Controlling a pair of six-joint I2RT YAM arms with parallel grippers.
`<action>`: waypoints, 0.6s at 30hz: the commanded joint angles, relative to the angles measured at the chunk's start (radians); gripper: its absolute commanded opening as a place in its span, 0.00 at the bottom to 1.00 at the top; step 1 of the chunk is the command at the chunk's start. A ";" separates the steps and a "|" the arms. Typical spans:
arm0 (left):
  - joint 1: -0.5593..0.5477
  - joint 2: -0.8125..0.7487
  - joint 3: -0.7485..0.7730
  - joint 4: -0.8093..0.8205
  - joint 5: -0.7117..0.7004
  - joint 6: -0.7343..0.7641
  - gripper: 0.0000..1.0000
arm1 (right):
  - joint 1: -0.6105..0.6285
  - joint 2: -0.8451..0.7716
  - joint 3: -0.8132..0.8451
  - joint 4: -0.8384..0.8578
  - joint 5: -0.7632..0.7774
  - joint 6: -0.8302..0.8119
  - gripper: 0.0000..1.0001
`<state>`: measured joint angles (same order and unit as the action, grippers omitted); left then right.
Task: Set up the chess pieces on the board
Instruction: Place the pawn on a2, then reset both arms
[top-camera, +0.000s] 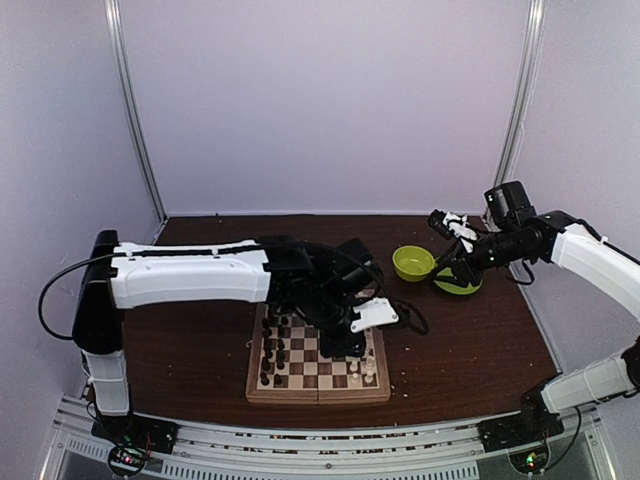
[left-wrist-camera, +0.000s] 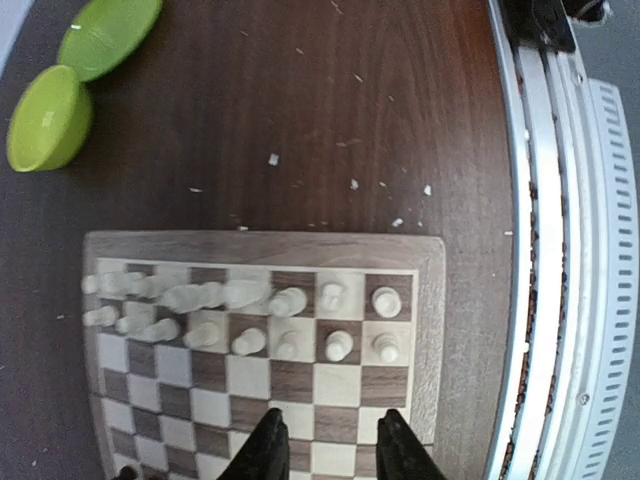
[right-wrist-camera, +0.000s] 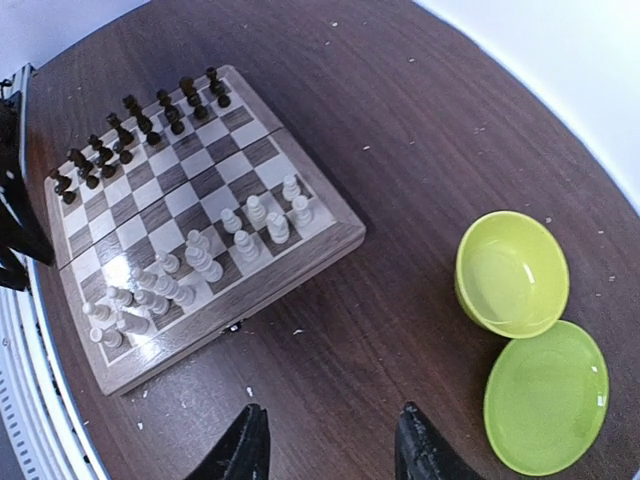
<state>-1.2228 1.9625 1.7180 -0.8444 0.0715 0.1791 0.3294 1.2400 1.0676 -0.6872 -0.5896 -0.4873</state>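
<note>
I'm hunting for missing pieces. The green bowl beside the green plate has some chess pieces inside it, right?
Not quite. The green bowl does sit beside the green plate, but it is empty. The right wrist view looks straight into it and shows nothing inside. The chess pieces you can see there stand on the board.

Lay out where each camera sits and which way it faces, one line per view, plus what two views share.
Top external: fixed above and behind the arms, facing down and forward over the table; left arm and right arm show, bases at bottom.
Left wrist: above the board, facing down on its white pieces; left gripper at the bottom edge.
Right wrist: high off the board's side, facing down at board and table; right gripper at bottom.
Shared: both wrist views show the white pieces, green bowl and green plate.
</note>
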 joint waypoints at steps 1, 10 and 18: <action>0.065 -0.161 -0.015 -0.014 -0.150 0.018 0.35 | -0.006 -0.084 0.079 0.039 0.159 0.040 0.45; 0.320 -0.422 -0.081 0.074 -0.403 -0.086 0.96 | -0.042 -0.210 0.134 0.200 0.440 0.302 0.99; 0.514 -0.647 -0.299 0.285 -0.591 -0.297 0.98 | -0.046 -0.317 0.058 0.324 0.531 0.541 1.00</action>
<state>-0.8017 1.3834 1.4937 -0.7013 -0.4213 0.0124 0.2901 0.9409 1.1706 -0.4480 -0.1665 -0.1055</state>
